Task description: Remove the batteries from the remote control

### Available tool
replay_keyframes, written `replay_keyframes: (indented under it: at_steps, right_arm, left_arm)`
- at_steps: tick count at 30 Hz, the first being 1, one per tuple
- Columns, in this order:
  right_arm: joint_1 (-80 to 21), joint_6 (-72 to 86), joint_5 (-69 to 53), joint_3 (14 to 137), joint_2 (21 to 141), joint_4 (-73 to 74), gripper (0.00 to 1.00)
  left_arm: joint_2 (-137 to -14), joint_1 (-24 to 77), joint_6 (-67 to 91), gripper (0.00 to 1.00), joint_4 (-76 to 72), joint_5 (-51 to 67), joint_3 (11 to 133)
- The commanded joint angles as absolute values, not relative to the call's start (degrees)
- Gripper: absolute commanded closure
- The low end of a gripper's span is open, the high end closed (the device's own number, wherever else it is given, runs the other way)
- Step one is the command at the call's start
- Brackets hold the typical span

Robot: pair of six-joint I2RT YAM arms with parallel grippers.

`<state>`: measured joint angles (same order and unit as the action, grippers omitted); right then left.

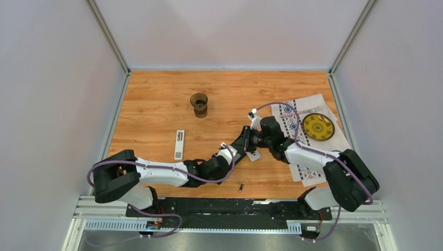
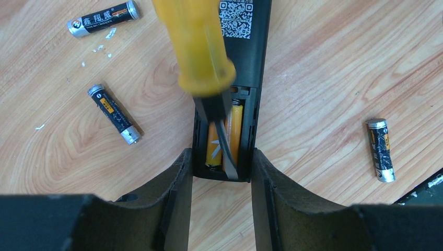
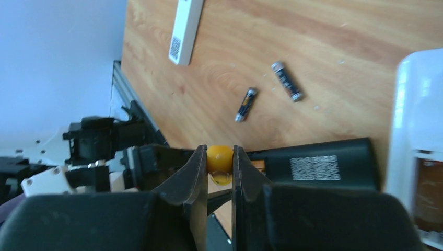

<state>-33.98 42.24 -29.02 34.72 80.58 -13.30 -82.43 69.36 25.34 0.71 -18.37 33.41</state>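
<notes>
The black remote control (image 2: 245, 47) lies back up with its battery bay open. Two orange batteries (image 2: 236, 130) sit side by side in the bay. My left gripper (image 2: 221, 155) is shut on the remote's near end, one finger against each side. A yellow-handled screwdriver (image 2: 196, 47) has its flat blade (image 2: 225, 144) down at the near end of the right-hand orange cell. My right gripper (image 3: 218, 151) is shut on that yellow handle (image 3: 219, 157). Three dark grey batteries lie loose on the wood: one (image 2: 103, 18), a second (image 2: 114, 114), a third (image 2: 381, 149). Both grippers meet mid-table (image 1: 252, 138).
A white remote (image 1: 179, 144) lies left of the arms, a dark cup (image 1: 199, 103) stands behind it. A patterned cloth (image 1: 292, 112) with a yellow plate (image 1: 318, 126) covers the right side. One battery (image 1: 241, 187) rests near the front edge. A white object (image 3: 418, 130) sits beside the black remote.
</notes>
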Motion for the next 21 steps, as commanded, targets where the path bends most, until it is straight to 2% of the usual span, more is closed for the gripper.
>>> replay_keyframes:
  at_steps: [1, 6, 16, 21]
  right_arm:
    - [-35.0, 45.2, -34.7, 34.3, 77.9, -17.1, 1.00]
    - [-34.9, 44.9, -34.2, 34.3, 78.4, -16.3, 1.00]
    - [-33.0, 39.9, -24.2, 37.4, 76.7, -6.9, 1.00]
    - [-31.2, 39.5, -22.7, 37.0, 76.0, -6.7, 1.00]
  left_arm:
    - [-83.3, 69.5, 26.9, 1.00, 0.5, -17.3, 31.8]
    - [-83.7, 69.5, 27.0, 1.00, 0.3, -17.3, 31.8]
    - [-82.7, 69.5, 27.2, 1.00, 0.5, -17.5, 31.0]
    - [-82.8, 69.5, 27.2, 1.00, 0.5, -17.4, 31.0]
